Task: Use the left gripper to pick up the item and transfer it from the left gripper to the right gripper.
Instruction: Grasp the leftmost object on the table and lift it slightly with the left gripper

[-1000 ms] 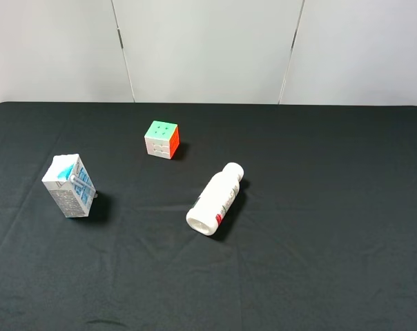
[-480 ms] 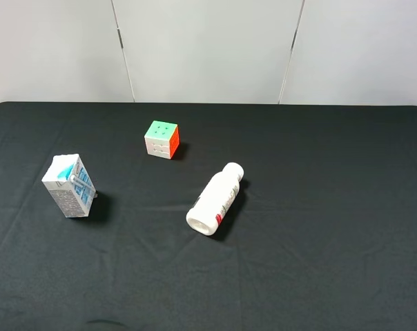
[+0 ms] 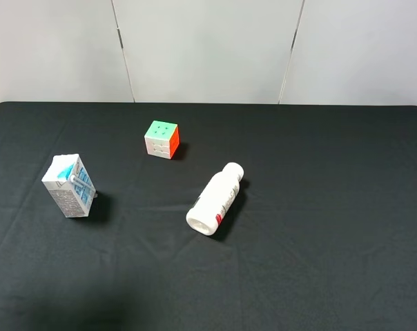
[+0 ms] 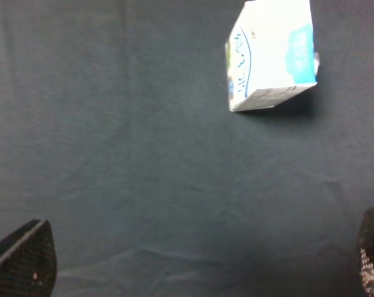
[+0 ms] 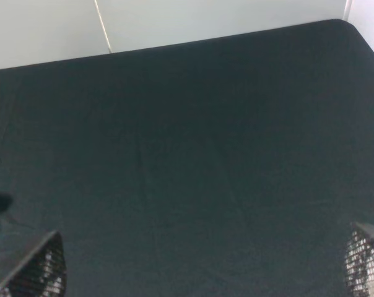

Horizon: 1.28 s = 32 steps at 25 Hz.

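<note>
Well, from the high camera the carton (image 3: 69, 186) is easy to spot: a small white box with light-blue print on top, fine grey text down its side and a flat top. It stands on the black bench (image 3: 333, 262), well apart from the puzzle cube (image 3: 161, 138), to the cube's left and nearer the camera. A white bottle (image 3: 215, 198) with a red mark on its label lies on its side, to the cube's right and also nearer the camera, with its cap end the closer end to the cube. I count one carton, one cube and one bottle, none of them touching.

At the left wrist, the left gripper (image 4: 196, 263) looks down on the cloth with its two fingers (image 4: 23, 260) spread wide, only the dark tips showing at the corners of the picture. The carton (image 4: 270, 55) sits well ahead of them, clear of both tips, and off the middle of the gap, nearer the line of one finger than the other. Its white side with blue script and its light-blue face both show. The cube does not appear here, so I cannot place the carton against it.

At the right wrist, the right gripper (image 5: 199, 266) also has its two fingers (image 5: 35, 269) set wide, with bare bench between them and pale wall panels (image 5: 205, 18) beyond.
</note>
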### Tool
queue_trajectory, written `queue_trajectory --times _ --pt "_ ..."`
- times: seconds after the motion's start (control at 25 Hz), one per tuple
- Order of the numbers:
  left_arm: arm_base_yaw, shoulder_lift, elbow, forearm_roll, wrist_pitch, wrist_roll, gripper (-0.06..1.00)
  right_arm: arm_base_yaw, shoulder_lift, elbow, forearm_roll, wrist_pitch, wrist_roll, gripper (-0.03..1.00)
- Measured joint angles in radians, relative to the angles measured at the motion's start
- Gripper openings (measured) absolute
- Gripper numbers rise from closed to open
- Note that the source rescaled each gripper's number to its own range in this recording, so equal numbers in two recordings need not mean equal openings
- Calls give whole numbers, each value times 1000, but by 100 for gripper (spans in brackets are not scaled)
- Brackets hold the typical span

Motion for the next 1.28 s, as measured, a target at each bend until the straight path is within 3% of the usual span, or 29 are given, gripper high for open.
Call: queue_trajectory --times 0.24,0.64,1.0,1.28 --pt "0 158 -18 -57 -55 -5 100 0 0 0 0 0 0 100" --pt "-5 315 -24 -84 -125 -60 100 0 0 0 0 0 0 100" --pt "-181 469 -117 53 -161 -255 100 0 0 0 0 0 0 100" --pt "-267 610 -145 68 -194 -346 100 0 0 0 0 -1 0 100"
